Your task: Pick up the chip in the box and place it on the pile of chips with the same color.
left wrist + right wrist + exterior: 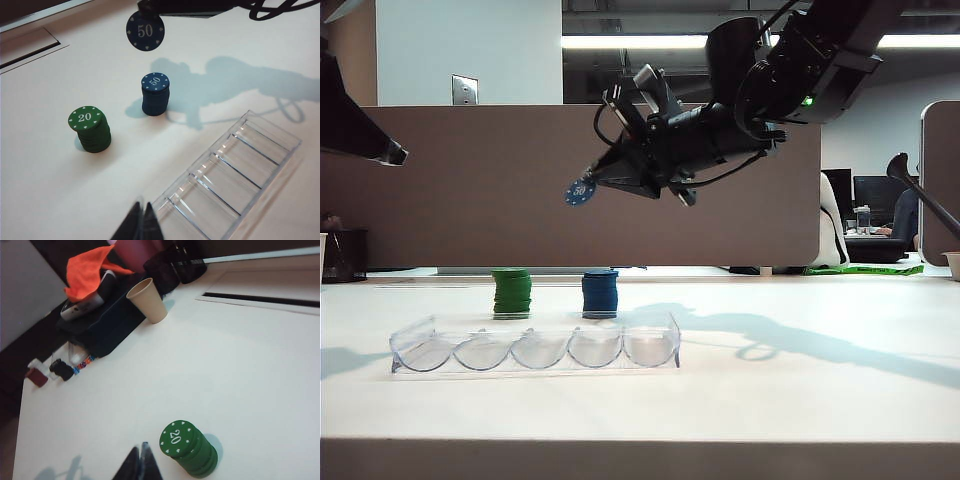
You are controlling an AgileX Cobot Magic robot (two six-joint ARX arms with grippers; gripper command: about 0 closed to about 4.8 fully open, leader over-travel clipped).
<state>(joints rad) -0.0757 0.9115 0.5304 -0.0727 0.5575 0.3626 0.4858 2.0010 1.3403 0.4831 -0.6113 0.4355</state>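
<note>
**Blue chip held high over the stacks**

We saw the right hand (588,187) well above the white surface (800,400), reaching in from the upper right of the exterior view, its fingers clamped on the edge of the chip (580,191). The dark-blue chip hung in the air, face marked "50", above and a little to the left of the pile of chips (600,294), clear of it. In the left wrist view the same chip (145,31) showed below the dark fingers, with the blue pile (155,94) standing on the surface beneath, its top chip also reading "50".

Beside the blue pile, apart from it, stood the green stack (511,293), topped with a "20". The box (535,345), a clear tray with five scalloped slots, lay in front of both stacks, nearer the camera, and we could see nothing in its slots.

The left hand (140,222) was near one end of the tray in its own view, its dark fingertips pressed together with nothing between them. In the right wrist view we made out the tips of the right hand (139,462) close together beside the green stack (189,448); a paper cup (148,300) stood farther off.
</note>
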